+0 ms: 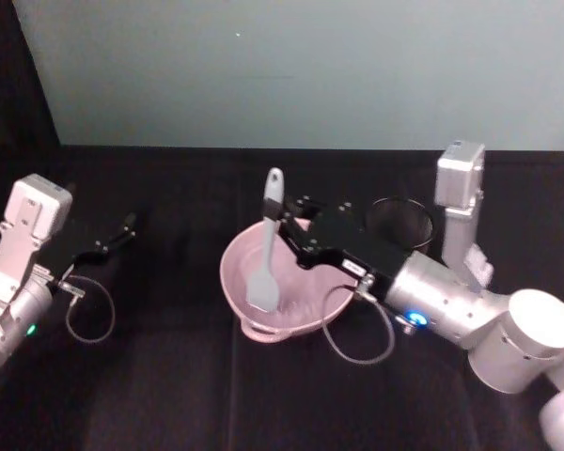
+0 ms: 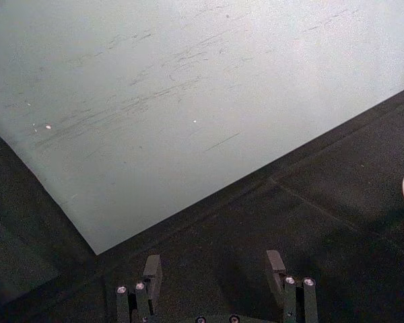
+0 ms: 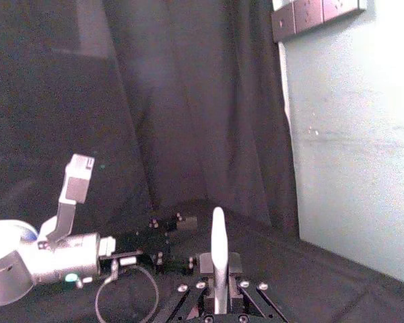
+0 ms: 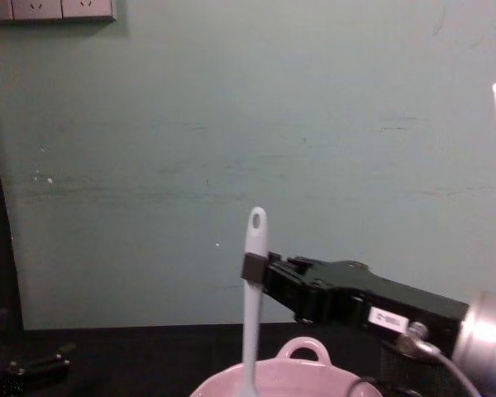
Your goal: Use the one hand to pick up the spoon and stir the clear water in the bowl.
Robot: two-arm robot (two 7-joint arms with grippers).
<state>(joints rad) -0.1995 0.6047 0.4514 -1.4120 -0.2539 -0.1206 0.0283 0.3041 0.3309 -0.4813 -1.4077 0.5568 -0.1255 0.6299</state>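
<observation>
Right gripper (image 1: 282, 222) grasps the upright spoon (image 1: 266, 258), its head down in the bowl (image 1: 228, 272). Left gripper (image 1: 120, 232), released, at 9 o'clock, well apart.

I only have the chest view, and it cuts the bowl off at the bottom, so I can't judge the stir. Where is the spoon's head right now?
Observer: In the head view, the spoon, held by the right claw, stands nearly upright. Its broad head is down inside the bowl, left of centre.
Operator: Anything close to the right arm?
Observer: A black mesh cup stands just right of the bowl, behind that arm.
Operator: And the left claw?
Observer: The left claw is open and empty, over the black cloth, well left of the bowl.
</observation>
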